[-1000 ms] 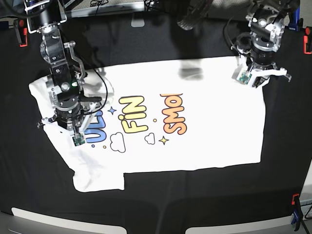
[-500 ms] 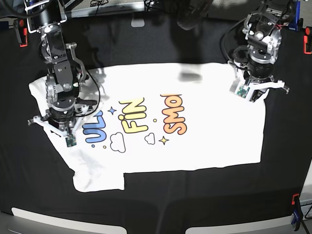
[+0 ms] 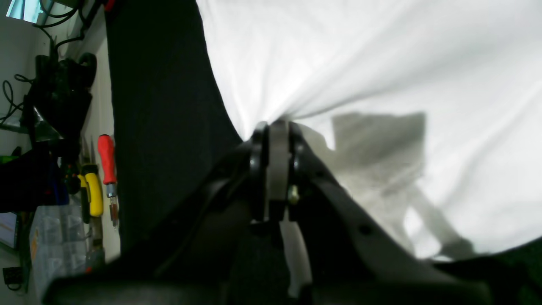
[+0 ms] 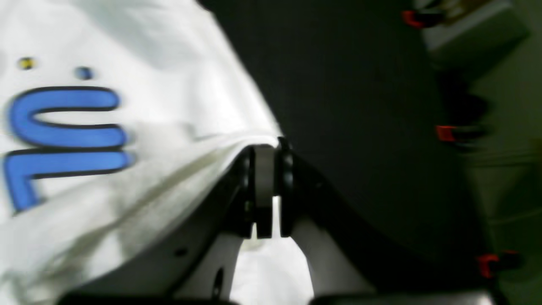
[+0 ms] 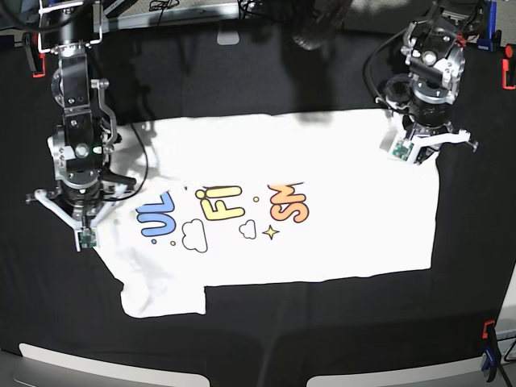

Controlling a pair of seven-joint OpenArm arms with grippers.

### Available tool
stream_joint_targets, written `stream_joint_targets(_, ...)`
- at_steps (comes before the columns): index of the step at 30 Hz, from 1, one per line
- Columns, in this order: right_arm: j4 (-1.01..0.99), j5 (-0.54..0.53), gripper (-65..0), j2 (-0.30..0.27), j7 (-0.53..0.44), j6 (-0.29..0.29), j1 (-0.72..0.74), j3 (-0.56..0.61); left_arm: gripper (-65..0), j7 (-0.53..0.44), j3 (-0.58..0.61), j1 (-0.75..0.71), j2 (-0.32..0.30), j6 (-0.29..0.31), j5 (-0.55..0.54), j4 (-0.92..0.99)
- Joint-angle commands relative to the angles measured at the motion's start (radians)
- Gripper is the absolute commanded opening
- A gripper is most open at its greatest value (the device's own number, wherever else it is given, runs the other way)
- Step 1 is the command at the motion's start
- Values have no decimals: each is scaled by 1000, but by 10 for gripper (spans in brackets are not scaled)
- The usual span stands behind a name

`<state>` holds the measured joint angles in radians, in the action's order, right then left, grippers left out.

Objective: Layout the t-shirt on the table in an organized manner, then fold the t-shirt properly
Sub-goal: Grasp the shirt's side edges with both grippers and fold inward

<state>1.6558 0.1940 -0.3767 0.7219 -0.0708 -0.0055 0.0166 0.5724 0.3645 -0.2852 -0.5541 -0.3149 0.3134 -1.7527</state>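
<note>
The white t-shirt (image 5: 322, 242) lies print side up on the black table (image 5: 242, 339), with blue and orange letters showing. My left gripper (image 5: 421, 153) is at the shirt's far right corner. The left wrist view shows that gripper (image 3: 275, 127) shut on the cloth's edge (image 3: 381, 51), with creases fanning out from the pinch. My right gripper (image 5: 81, 216) is at the shirt's left end. In the right wrist view it (image 4: 264, 148) is shut on a bunched edge of the t-shirt (image 4: 84, 190), beside the blue letters (image 4: 63, 135).
Orange clamps (image 5: 36, 60) (image 5: 508, 72) (image 5: 488, 330) sit at the table edges. A red-handled screwdriver (image 3: 106, 161) and other tools lie beyond the table edge in the left wrist view. A dark object (image 5: 310, 36) sits at the far edge.
My right gripper has moved left and toward the table's edge with the shirt. The far part of the cloth has come over the letters' tops. The left gripper stayed near its corner.
</note>
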Motion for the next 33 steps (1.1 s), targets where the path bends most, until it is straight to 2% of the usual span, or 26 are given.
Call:
stream_joint_targets(1,17,-2,-650,-13,-27,-3,19,-8,-650,-21,-6,5,-9,-26,14,-14)
stream_joint_targets(6,17,-23,-650,-14,-40,35,19,-8,-650,-48,-7,6,-10,-25,27,-14)
stream_joint_targets(16,17,-23,-650,-13,-52,35,19,-8,-650,-73,-7,8,-14,-10,52,3)
stream_joint_targets(17,17,-23,-650,-14,-53,35,19,-8,-642,-73,-7,8,-14,-10,52,10)
stream_joint_targets(18,17,-23,-650,-14,-54,35,19,-8,-571,-73,-7,8,-14,-10,51,16)
stream_joint_targets(20,17,-23,-522,-14,-62,35,19,-8,-445,-73,-7,8,-14,-11,52,28)
stream_joint_targets(21,17,-23,-451,-14,-61,35,19,-8,-402,-73,-7,8,-14,-11,52,33)
stream_joint_targets(23,17,-23,-339,-14,-62,34,19,-8,-372,-73,-7,8,-14,-11,52,42)
stream_joint_targets(24,17,-23,-311,-14,-62,34,19,-8,-372,-73,-7,8,-14,-11,52,45)
stream_joint_targets(33,17,-23,-307,-14,-60,34,19,-8,-372,-72,-7,29,-14,-11,53,45)
